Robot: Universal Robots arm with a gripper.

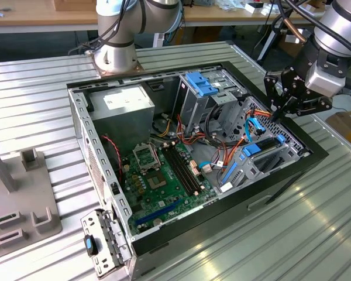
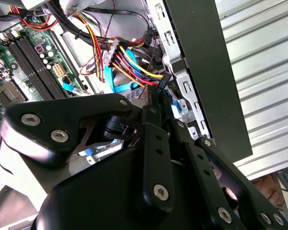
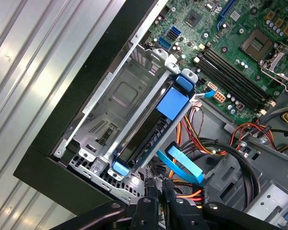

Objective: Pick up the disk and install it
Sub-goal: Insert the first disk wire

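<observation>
In the metal drive cage at the exterior view's right end of the open computer case, already slotted on edge: the disk, blue carrier tabs showing at both ends. Probably dense and rigid, with smooth metal faces and delicate insides, so best taken by the blue plastic carrier rails or an end tab, never knocked or squeezed across the flat. Just past one end of it, over the case's rim: the gripper, closed, tips drawn nearly together among the cables; no telling whether nipping a connector. Crowding any approach: a flat blue data cable looping beside the disk, a bundle of red, yellow and orange power wires, and the cage's thin sheet-metal walls. Farther toward the exterior view's left, the motherboard, the power supply and an upright grey bay topped by a blue latch. Underneath, a ribbed metal worktop.
</observation>
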